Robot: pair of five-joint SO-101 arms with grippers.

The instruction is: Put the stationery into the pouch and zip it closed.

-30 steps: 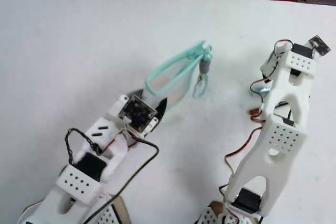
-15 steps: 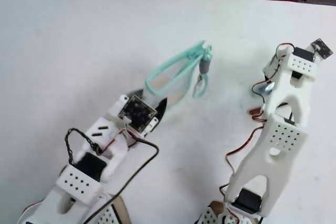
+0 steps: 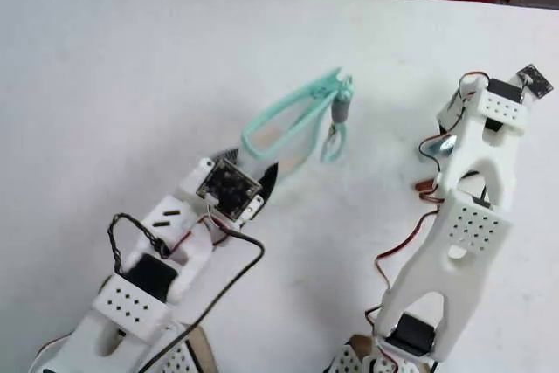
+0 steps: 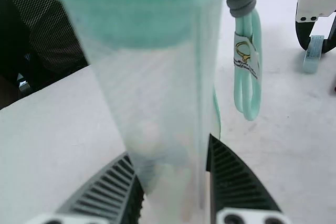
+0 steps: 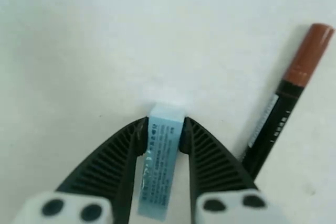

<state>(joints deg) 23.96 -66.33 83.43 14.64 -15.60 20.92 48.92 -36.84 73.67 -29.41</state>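
Table [image 3: 105, 58], left end effector [image 4: 170, 169] on pouch [image 4: 152, 77]

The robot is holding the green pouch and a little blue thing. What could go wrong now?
The left tool pinches only one end of the pouch, so it might sag or slip. The right tool grips the small blue piece by its sides; it could pop out. The pen lies close beside that tool and might get knocked.

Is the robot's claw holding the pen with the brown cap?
No, the right gripper is clamped on a small light blue block, and the pen lies on the table beside it.
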